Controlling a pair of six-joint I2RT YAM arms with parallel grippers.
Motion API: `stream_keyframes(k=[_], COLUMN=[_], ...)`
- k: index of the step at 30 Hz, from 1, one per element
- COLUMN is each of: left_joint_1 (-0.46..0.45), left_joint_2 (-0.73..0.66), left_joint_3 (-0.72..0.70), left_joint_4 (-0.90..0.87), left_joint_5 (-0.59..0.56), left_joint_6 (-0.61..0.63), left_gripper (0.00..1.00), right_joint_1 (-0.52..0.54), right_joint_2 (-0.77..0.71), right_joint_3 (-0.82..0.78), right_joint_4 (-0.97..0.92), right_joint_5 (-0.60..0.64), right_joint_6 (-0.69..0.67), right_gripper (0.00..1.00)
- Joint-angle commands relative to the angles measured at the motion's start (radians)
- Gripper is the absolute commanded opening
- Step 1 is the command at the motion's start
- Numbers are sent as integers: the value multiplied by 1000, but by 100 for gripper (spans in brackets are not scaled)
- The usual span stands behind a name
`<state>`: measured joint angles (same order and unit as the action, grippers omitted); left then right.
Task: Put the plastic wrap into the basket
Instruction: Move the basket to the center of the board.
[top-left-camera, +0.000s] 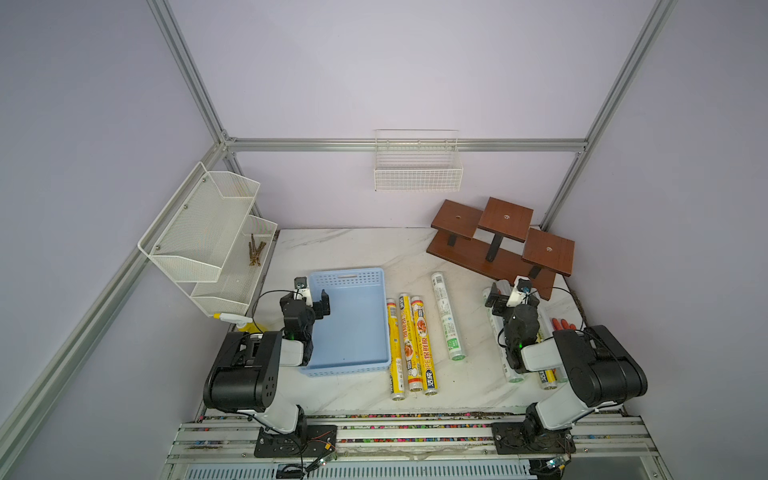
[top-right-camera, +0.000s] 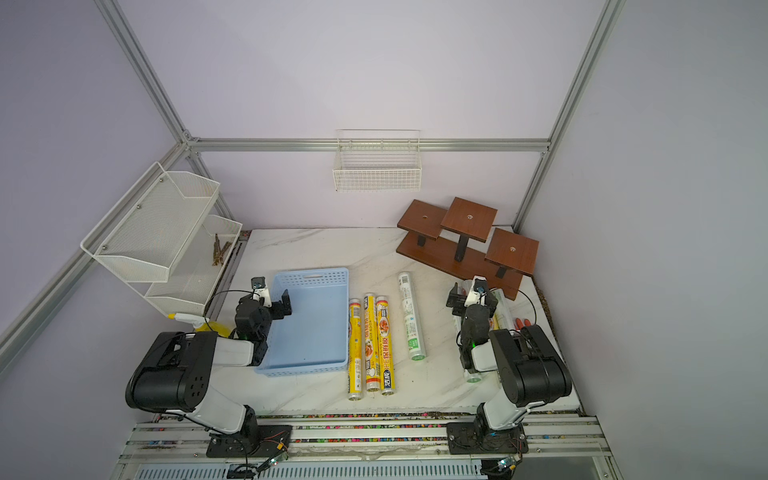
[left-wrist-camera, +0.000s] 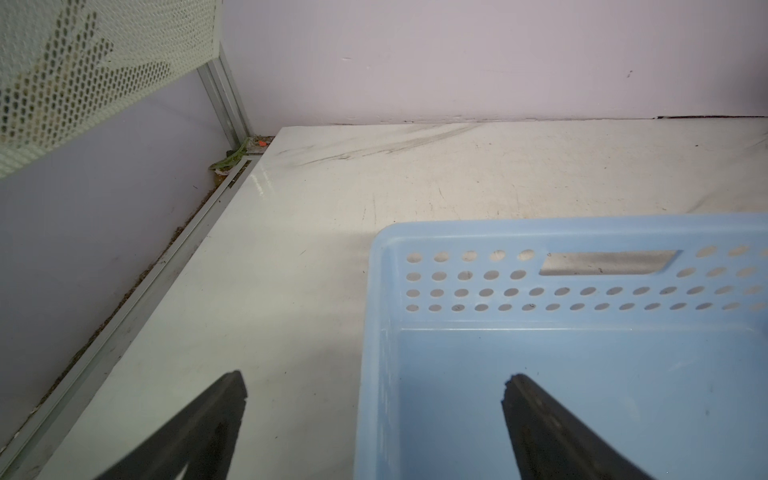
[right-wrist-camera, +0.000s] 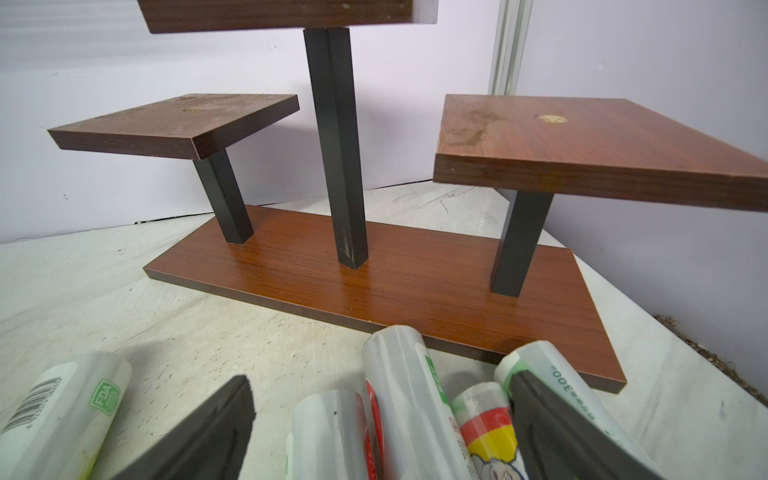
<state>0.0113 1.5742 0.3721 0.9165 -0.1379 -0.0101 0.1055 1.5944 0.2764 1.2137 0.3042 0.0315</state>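
While the plastic wrap (top-right-camera: 370, 345) lies wholly on the table (top-left-camera: 457, 382), outside the basket (top-left-camera: 347, 276), three yellow rolls (top-left-camera: 409, 345) sit just beside its right wall; a white roll (top-left-camera: 446, 316) lies farther right; more rolls cluster beneath my right gripper (right-wrist-camera: 380, 382), spread wide, grasping nothing; my left gripper (left-wrist-camera: 374, 390) gapes, released, astride the basket's left wall; the wooden stand (right-wrist-camera: 415, 274) stands beyond.

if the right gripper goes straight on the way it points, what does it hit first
Probably the wooden stand: the open right gripper aims at its base board. The plastic wrap rolls lie between and below its jaws, so it may graze those first; depth is unclear.
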Motion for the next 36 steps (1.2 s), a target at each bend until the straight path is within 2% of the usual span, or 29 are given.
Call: stream_keyframes(k=[1,3,5,8,11,15,16,17,18,20,21,23,24,29,32,36], left_joint_1=[5,4,5,5,5,5,5,4,4,4,5,-18,-42,-207,-299,-407], left_joint_2=[-53,-115,-217,-321,-410,-477,-484,-485,-479,-457,-437,-386,-357,-254,-200,-72], left_joint_3=[-41,-60,-44,-17,9,115,152,181,195,193,191,215,242,347,380,437], left_joint_4=[70,50,-80,-223,-316,-547,-626,-696,-708,-673,-632,-618,-674,-928,-957,-957], left_joint_5=[57,54,43,68,125,178,201,230,279,400,491,606,620,482,460,494], left_joint_6=[33,27,4,-20,-59,-276,-330,-403,-430,-504,-539,-575,-565,-472,-479,-524], left_gripper=[100,100,100,100,100,100,100,100,100,100,100,100,100,100,100,100], right_joint_1=[7,9,11,11,11,10,7,5,5,5,5,4,5,13,23,49], right_joint_2=[-23,-32,-85,-224,-387,-498,-512,-515,-515,-505,-500,-485,-473,-416,-393,-344], right_joint_3=[-51,-79,-98,-99,-14,187,247,292,310,308,301,297,299,304,297,324], right_joint_4=[97,143,144,-2,-365,-838,-986,-1047,-1067,-1047,-1030,-1029,-1042,-1111,-1131,-1201], right_joint_5=[-41,-49,-55,-30,-15,-25,-102,-255,-371,-538,-618,-709,-736,-779,-762,-727], right_joint_6=[-32,-37,-41,-15,53,270,383,382,357,403,403,408,413,400,398,375], right_gripper=[100,100,100,100,100,100,100,100,100,100,100,99,98,96,96,96])
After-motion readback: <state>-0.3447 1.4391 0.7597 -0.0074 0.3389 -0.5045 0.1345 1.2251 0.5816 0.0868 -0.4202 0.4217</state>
